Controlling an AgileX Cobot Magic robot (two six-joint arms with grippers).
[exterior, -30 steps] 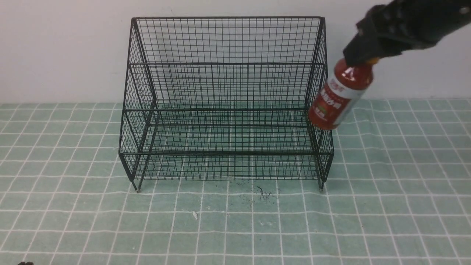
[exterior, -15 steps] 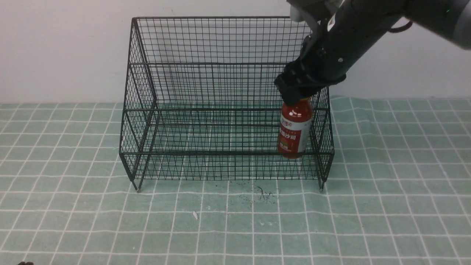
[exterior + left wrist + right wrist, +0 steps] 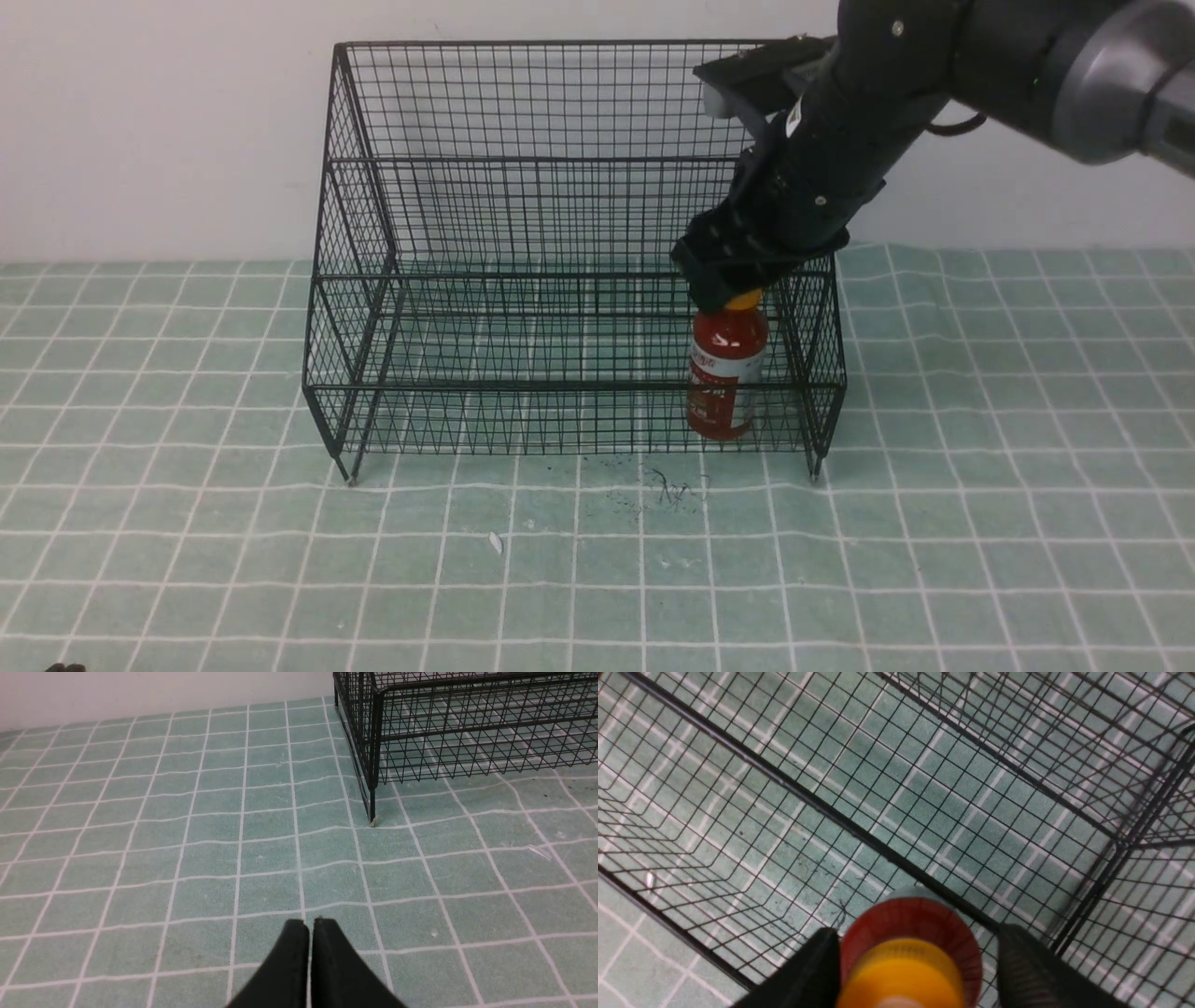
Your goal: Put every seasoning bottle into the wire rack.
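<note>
A pale green cloth (image 3: 187, 560) with a white grid covers the table, and a plain white wall stands behind the wire rack (image 3: 569, 44). A second ago the seasoning bottle (image 3: 726, 383) hung tilted in the air outside the rack's right side, level with its upper tier. Half a second ago it had crossed over that side and was upright above the rack's front tier. Now it sits lower. Its base is down behind the rack's low front wall at the right end of the lowest tier, and it stands straight with its label facing the front. Whether the base bears on the tier's mesh or hangs just clear of it cannot be told.

The right gripper (image 3: 738, 285) has come down with the bottle and caps it from above. In the right wrist view its fingers (image 3: 808, 970) flank the orange-yellow cap. One lies against the bottle, while a sliver of gap shows at the other, so the grip has begun to let go. The left gripper (image 3: 309, 933) hovers over the cloth well out from the rack's left front foot, with its fingers pressed together on nothing.

The carry appears finished, leaving the release. The fingers should finish parting and lift straight up, because a sideways pull could snag the rack's side wires or tip the narrow bottle. No other bottle is in view.
</note>
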